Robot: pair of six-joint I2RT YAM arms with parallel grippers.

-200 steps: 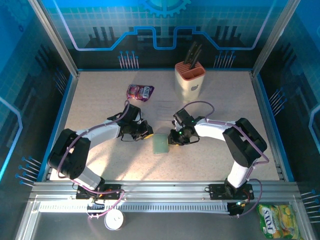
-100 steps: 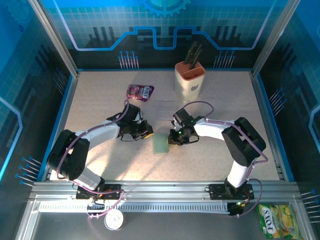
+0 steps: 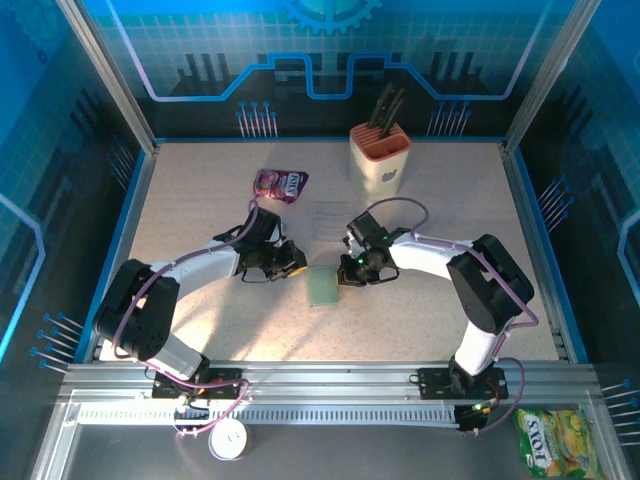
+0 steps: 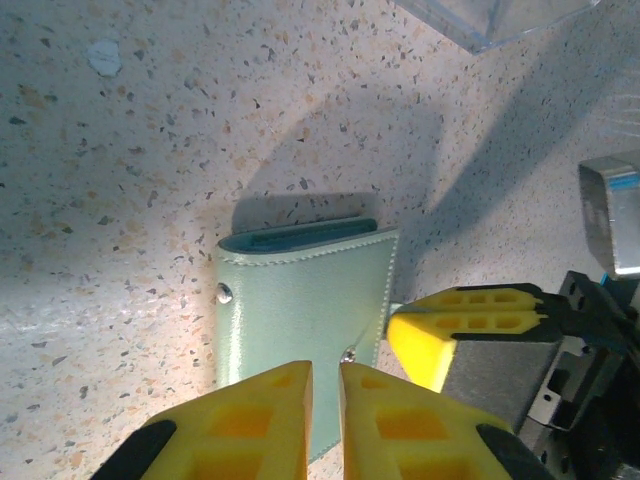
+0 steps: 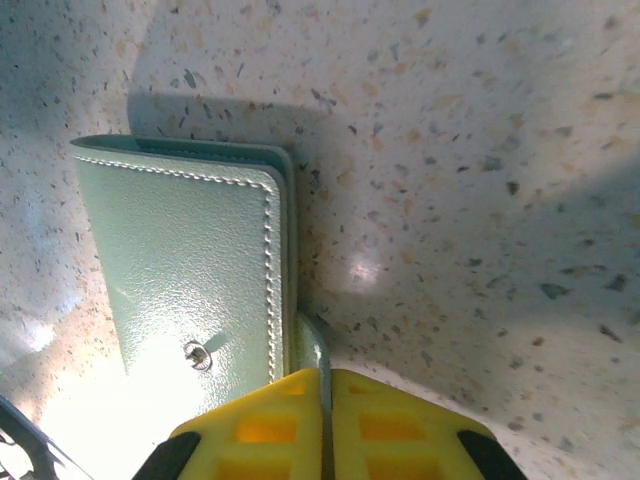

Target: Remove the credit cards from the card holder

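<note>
The sage-green card holder (image 3: 322,286) lies folded shut on the speckled table between the two arms. My right gripper (image 3: 347,277) sits at its right edge, shut on the snap tab (image 5: 312,345), which curls out from under the card holder (image 5: 180,260). My left gripper (image 3: 293,265) hovers at the holder's left side, its yellow fingers almost together with nothing between them, above the card holder (image 4: 300,310) near a snap stud. A grey-blue inner edge (image 4: 300,235) peeks out at the fold. The credit cards are hidden inside.
A beige knife block (image 3: 381,160) stands at the back centre. A purple snack pouch (image 3: 280,183) lies behind the left arm. A yellow-green pouch (image 3: 555,440) and a white roll (image 3: 230,440) sit beyond the front rail. Blue walls enclose the table.
The right gripper has crept slightly up and left along the holder's edge, and has just closed on the tab. The left arm and the card holder have barely moved.
</note>
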